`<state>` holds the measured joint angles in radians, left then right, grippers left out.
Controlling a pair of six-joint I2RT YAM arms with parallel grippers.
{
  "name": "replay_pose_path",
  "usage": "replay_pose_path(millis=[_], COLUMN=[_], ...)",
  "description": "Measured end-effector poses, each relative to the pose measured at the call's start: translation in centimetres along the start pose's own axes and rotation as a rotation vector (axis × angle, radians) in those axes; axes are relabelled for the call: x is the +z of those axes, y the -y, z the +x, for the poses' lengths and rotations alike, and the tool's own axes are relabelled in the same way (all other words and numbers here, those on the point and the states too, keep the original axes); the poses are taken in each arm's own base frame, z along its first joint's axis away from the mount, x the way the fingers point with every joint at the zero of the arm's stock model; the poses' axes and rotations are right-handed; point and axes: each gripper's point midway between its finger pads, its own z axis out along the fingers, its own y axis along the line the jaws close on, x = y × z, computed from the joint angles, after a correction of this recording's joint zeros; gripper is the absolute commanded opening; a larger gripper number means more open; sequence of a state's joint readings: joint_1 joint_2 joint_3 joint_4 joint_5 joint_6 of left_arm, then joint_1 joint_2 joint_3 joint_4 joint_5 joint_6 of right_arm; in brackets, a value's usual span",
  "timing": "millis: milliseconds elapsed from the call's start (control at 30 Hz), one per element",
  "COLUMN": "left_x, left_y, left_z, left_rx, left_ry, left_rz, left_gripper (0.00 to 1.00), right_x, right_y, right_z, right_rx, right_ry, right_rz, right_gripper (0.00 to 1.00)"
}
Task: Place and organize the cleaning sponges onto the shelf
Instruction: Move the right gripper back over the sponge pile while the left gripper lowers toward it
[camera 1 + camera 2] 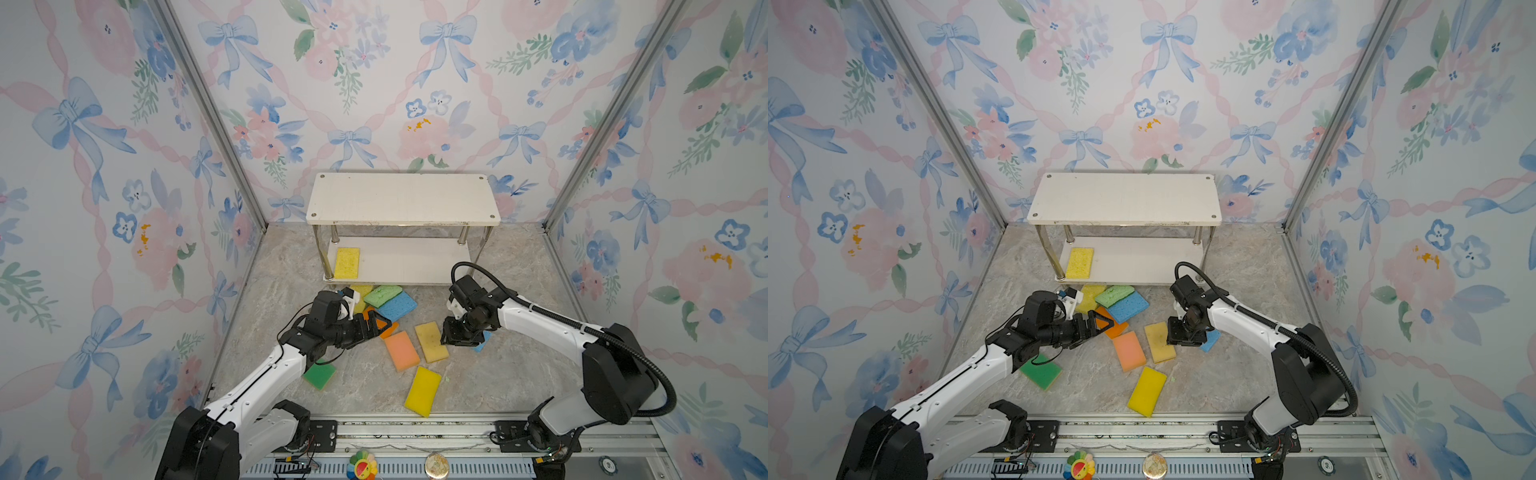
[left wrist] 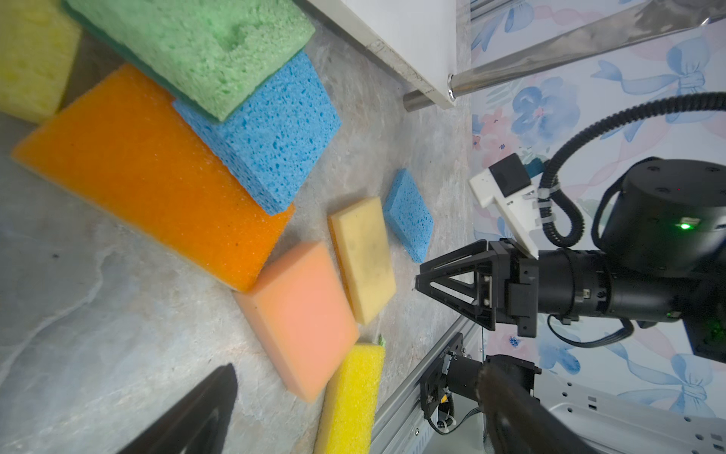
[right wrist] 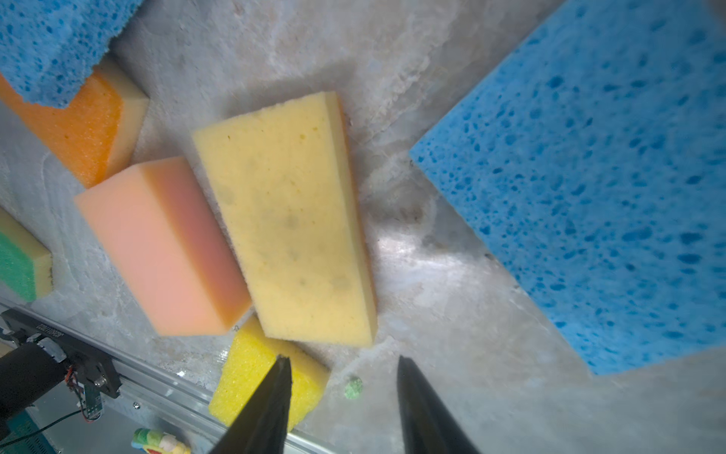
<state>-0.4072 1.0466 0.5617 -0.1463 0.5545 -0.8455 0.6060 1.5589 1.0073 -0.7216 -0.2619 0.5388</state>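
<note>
1. On the lower board (image 1: pixel 411 262) of the shelf (image 1: pixel 402 198), at the end nearer the left arm (image 1: pixel 266 374), a pale yellow sponge (image 1: pixel 347 263) lies flat.
2. Just in front of the shelf, on the tabletop (image 1: pixel 498 374), a light green sponge (image 1: pixel 383 295) rests on a blue sponge (image 1: pixel 397 306), and that one overlaps an orange sponge (image 2: pixel 149 177). A second yellow sponge (image 1: pixel 1089 298) sits against this heap.
3. Farther from the shelf, a peach sponge (image 1: pixel 401 351) and a stained tan sponge (image 1: pixel 431 341) lie side by side, with a bright yellow sponge (image 1: pixel 423 390) just beyond them.
4. Well out from the shelf, a dark green sponge (image 1: pixel 319 374) lies partly under the left arm.
5. A second blue sponge (image 3: pixel 589 188) lies in front of the shelf end nearer the right arm (image 1: pixel 540 320).
6. The left tool (image 1: pixel 384 328) hovers over the orange sponge with its fingers spread wide and nothing between them.
7. The right tool (image 3: pixel 343 363) points down between the stained tan sponge and the second blue sponge. Its fingers stand partly apart over bare tabletop and pinch nothing.
</note>
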Motion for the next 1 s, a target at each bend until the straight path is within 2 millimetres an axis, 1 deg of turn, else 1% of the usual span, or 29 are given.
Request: replay_pose_path(millis=[200,300,733,833,1000], left_x=[0.0,0.0,0.3,0.3,0.3], left_y=[0.1,0.1,-0.2,-0.2,-0.2], left_z=[0.0,0.0,0.0,0.0,0.0], left_rx=[0.001,-0.001,-0.008,-0.008,-0.014], left_ry=[0.000,0.000,-0.008,-0.008,-0.008], left_rz=[0.005,0.005,-0.002,-0.002,-0.002], left_gripper=[0.98,0.98,0.98,0.98,0.98], right_x=[1.6,2.3,3.9,4.1,4.2], right_y=[-0.7,-0.6,0.1,0.0,-0.1], right_z=[-0.6,-0.5,-0.2,-0.2,-0.3], right_rx=[-0.017,-0.022,-0.033,-0.034,-0.033], right_ry=[-0.015,-0.031,-0.054,-0.049,-0.043], right_rz=[-0.033,-0.029,-0.019,-0.027,-0.037], right_gripper=[0.39,0.39,0.34,0.29,0.15])
